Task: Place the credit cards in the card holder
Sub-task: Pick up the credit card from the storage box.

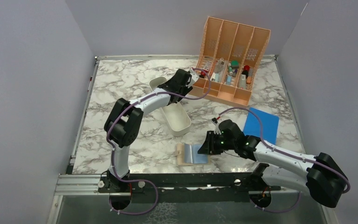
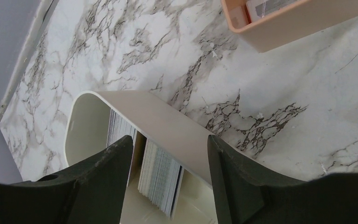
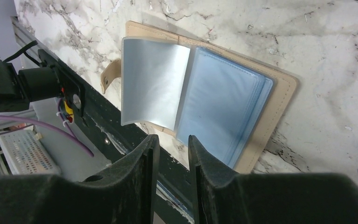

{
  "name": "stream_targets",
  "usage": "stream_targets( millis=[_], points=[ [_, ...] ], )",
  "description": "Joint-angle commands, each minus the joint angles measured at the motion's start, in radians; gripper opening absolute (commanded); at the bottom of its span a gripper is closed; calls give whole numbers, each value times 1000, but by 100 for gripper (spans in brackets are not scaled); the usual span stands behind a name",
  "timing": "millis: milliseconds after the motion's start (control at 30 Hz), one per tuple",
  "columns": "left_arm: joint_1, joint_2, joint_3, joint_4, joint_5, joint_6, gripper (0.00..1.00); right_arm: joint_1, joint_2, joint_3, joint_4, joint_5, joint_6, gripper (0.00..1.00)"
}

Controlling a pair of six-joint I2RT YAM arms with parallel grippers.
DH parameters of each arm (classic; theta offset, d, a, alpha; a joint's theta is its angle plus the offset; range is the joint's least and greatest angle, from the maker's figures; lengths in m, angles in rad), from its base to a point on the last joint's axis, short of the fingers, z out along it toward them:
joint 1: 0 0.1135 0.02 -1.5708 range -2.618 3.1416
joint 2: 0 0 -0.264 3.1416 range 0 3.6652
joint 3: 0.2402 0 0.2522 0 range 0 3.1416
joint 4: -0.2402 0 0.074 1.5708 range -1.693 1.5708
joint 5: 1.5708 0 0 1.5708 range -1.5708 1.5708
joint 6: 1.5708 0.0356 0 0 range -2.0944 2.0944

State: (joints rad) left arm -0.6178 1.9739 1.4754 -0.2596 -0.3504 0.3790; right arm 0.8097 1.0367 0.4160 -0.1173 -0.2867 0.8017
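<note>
- Left pincer (image 1: 189, 80) is hovering over the far end of the white tray (image 1: 179, 119), which is lying mid-table (image 1: 121, 93). The right pincer (image 1: 206, 144) is reaching the right edge of the card holder (image 1: 192, 154), which is lying open by the near edge. A peach organizer (image 1: 230, 60) is standing far right, and a blue rectangle (image 1: 261, 125) is lying beside the right arm.
- From the left wrist, the left pincer (image 2: 168, 142) is gaping wide and gripping nothing above the tray (image 2: 135, 100). The credit cards (image 2: 161, 175) are standing on edge inside it.
- From the right wrist, the right pincer (image 3: 171, 140) is showing only a narrow slit, with nothing between its fingers (image 3: 140, 163). It is hanging over the holder's (image 3: 228, 98) right edge, while on the left side one clear sleeve (image 3: 154, 84) is curling up and the snap tab (image 3: 109, 77) is sticking out.
</note>
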Motion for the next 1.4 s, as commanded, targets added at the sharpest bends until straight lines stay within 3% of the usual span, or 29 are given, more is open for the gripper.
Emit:
stream_targets(
  millis=[0, 133, 367, 600, 733, 1133, 1267, 1367],
  points=[
    [12, -55, -66, 87, 40, 38, 62, -1, 27, 28, 45, -25, -24, 35],
    [12, -102, -77, 104, 114, 31, 62, -1, 60, 35, 46, -20, -30, 35],
    [30, -149, -98, 142, 82, 56, 60, -1, 64, 20, 64, -16, -24, 35],
    [89, -118, -38, -67, 176, 74, 58, -1, 51, 15, 53, -23, -21, 35],
    [124, -138, -59, -73, 263, 86, 56, -1, 29, 9, 43, -16, -18, 35],
    [133, -182, -196, -21, 248, 158, 62, -1, 27, 25, 27, -22, -32, 35],
    [131, -200, -195, -17, 274, 139, 72, -1, 8, 21, 16, -10, -32, 35],
    [127, -194, -218, 26, 231, 151, 73, -1, -1, 10, 27, -8, -26, 35]
  ],
)
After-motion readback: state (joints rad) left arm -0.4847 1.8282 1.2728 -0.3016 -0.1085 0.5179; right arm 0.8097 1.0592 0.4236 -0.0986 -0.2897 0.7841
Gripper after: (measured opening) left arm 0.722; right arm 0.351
